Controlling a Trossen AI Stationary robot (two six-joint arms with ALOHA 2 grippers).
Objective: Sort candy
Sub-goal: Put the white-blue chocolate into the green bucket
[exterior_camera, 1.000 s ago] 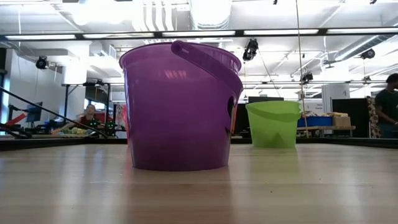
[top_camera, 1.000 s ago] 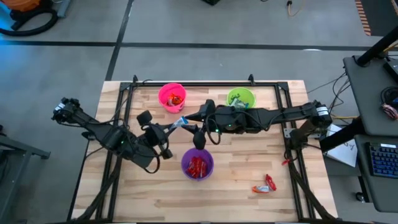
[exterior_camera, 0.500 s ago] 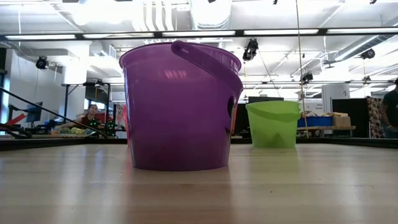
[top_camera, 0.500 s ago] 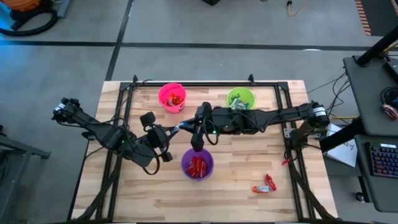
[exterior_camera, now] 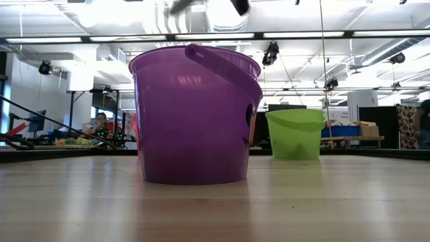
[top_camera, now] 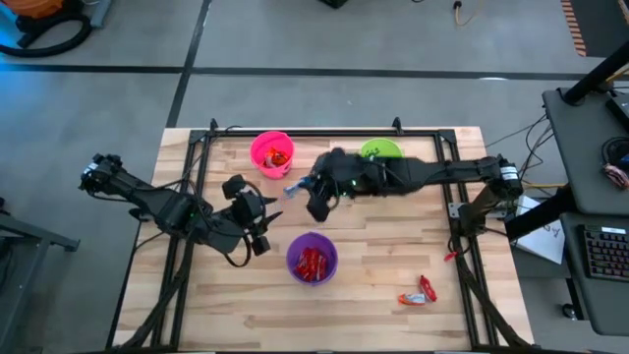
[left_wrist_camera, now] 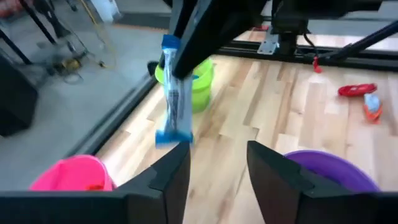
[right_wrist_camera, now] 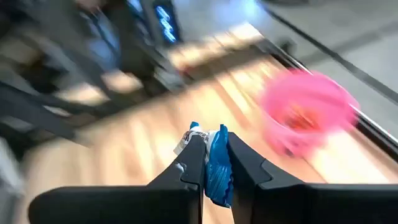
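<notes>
A blue-and-white candy [left_wrist_camera: 172, 99] hangs in the air between the pink cup [top_camera: 272, 153] and the purple cup [top_camera: 313, 259]. My right gripper [top_camera: 311, 193] is shut on it above the table's middle. My left gripper [left_wrist_camera: 214, 155] stands open just short of the candy, toward the table's left, with nothing between its fingers. The right arm partly covers the green cup [top_camera: 381, 148]. The pink cup holds red candy and the purple cup holds red candies. Two more candies [top_camera: 418, 292] lie on the table near its front right. My right gripper pinches the candy's upper, blue end [left_wrist_camera: 169, 46] between its two fingers [left_wrist_camera: 193, 37], which slant down from the table's right. In the right wrist view the blue wrapper end [right_wrist_camera: 216, 165] sits between the fingertips. The candy hangs below them, clear of the table.
A black frame [top_camera: 305, 132] runs along the table's far edge and down both sides. In the low view the purple cup [exterior_camera: 195, 114] stands close and the green cup [exterior_camera: 295, 134] farther back. People show in the room beyond.
The blue-and-white candy has passed from my left gripper to my right. My right gripper has taken hold of it and drawn it a little toward the far edge, tipping up. My left gripper has let go and stayed about where it was.
</notes>
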